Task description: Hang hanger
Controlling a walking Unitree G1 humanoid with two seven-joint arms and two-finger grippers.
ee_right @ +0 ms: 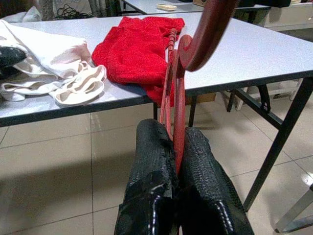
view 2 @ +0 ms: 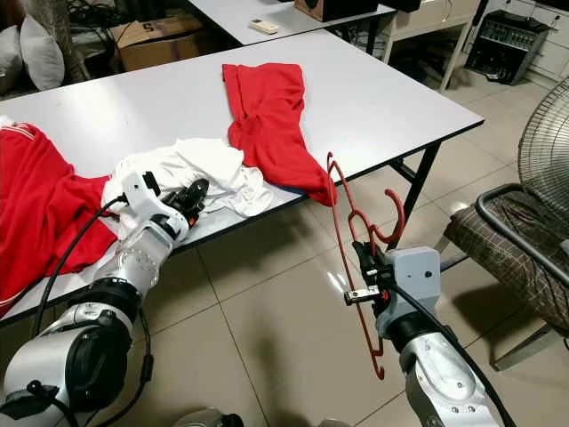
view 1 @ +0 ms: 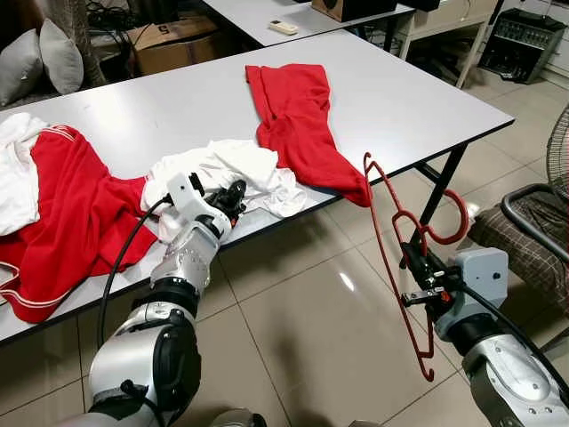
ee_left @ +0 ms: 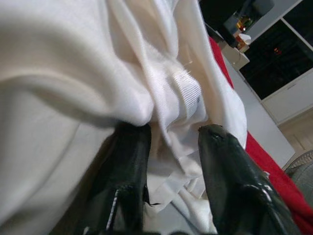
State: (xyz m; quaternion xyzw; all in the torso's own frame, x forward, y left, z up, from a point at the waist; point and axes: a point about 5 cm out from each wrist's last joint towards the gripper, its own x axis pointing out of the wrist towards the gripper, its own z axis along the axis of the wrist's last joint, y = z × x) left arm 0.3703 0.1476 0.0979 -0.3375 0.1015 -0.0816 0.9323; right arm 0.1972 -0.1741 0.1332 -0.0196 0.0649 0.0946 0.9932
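The right gripper (view 1: 414,258) is clamped on the red hanger (view 1: 396,267), which rises above its fingers and hangs below them, off the table's (view 1: 400,98) near edge. The left gripper (view 1: 233,197) has its fingers parted around a fold of the white garment (view 1: 236,169) at that edge, well apart from the hanger.

Grey folding table (view 1: 418,98), beige tiled floor (view 1: 302,329) (glossy), cardboard box (view 1: 173,40) behind.
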